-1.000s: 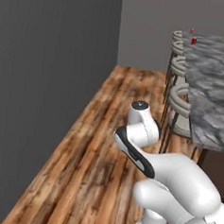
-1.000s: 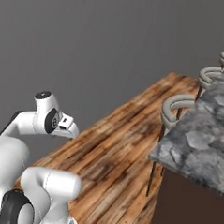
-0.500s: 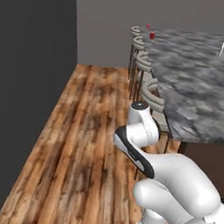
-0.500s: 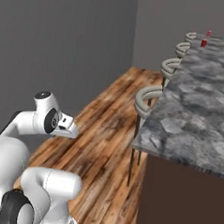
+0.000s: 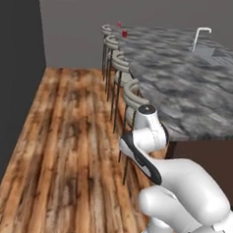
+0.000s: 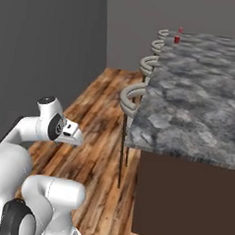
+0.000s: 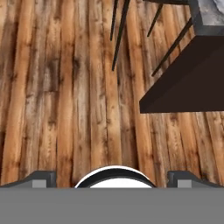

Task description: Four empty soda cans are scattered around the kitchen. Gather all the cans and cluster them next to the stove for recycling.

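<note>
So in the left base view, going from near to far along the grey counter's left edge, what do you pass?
The robot arm → the row of stools → a red soda can → a second red can.

Glossy white rounded arm, dark joint bands.

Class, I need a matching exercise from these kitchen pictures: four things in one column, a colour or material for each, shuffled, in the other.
Things:
1. soda cans
2. counter
3. floor
4. faucet

Descriptions:
A. brown wood planks
B. white
C. red
D. grey mottled stone

Pairs: 1-C, 2-D, 3-A, 4-B
</note>
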{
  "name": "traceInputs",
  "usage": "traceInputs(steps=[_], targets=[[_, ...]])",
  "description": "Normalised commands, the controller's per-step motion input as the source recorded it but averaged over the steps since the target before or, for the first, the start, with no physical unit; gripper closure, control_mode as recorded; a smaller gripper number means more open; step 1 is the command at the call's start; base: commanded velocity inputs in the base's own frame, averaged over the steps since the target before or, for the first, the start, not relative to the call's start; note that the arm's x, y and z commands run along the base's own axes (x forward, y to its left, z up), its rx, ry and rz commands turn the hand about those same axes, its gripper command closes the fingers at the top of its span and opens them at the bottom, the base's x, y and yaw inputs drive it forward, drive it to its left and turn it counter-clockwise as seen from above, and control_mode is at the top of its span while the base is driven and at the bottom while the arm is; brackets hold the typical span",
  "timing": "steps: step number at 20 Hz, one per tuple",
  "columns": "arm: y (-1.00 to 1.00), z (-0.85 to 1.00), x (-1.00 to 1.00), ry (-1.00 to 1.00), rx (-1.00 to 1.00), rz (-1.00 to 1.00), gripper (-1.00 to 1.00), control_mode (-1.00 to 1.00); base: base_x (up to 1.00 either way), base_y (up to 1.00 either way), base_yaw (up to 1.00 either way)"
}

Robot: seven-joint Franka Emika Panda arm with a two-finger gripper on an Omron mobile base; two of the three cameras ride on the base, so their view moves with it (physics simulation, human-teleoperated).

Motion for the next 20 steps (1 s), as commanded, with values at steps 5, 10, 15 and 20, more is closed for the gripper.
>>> traceInputs(steps=[5, 10, 15, 20], targets=[[0.00, 0.00, 0.00, 0.00, 0.00, 0.00, -1.00, 1.00, -0.22, 0.07, -0.43], [0.00, 0.00, 0.00, 0.00, 0.00, 0.00, -1.00, 1.00, 0.00, 0.00, -0.50], [0.00, 0.00, 0.00, 0.00, 0.00, 0.00, -1.00, 1.00, 0.00, 0.00, -0.47], [0.00, 0.00, 0.00, 0.00, 0.00, 0.00, -1.00, 1.00, 0.04, 0.10, -0.45]])
